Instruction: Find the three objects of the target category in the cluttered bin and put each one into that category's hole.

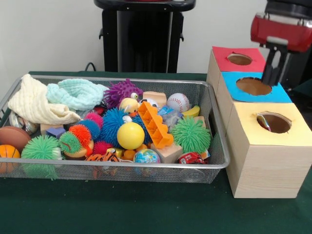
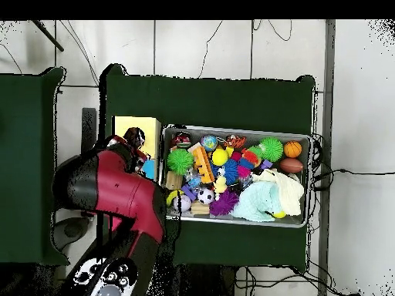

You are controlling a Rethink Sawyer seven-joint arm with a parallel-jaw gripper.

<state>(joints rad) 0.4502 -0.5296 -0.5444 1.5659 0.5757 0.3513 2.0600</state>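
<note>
The silver wire-mesh bin (image 1: 122, 81) holds several spiky rubber balls, smooth balls, blocks and cloths; it also shows in the overhead view (image 2: 301, 139). I see no polka-dot cloth clearly; a pale crumpled scrap (image 1: 169, 115) lies beside the baseball (image 1: 178, 102). The pale wooden box (image 1: 268, 165) carries the yellow-surround hole (image 1: 274, 122), with a pale edge just inside its left rim. My gripper (image 1: 271, 80) hangs over the blue-surround hole (image 1: 253, 86), behind the yellow one. In the overhead view the gripper (image 2: 136, 141) sits over the boxes, left of the bin.
The red-surround hole (image 1: 239, 59) is farthest back in the row of boxes. A cream cloth (image 1: 34, 103) and a mint knitted cloth (image 1: 78, 93) lie in the bin's back left. An orange toothed block (image 1: 155, 124) and a yellow ball (image 1: 130, 135) lie mid-bin.
</note>
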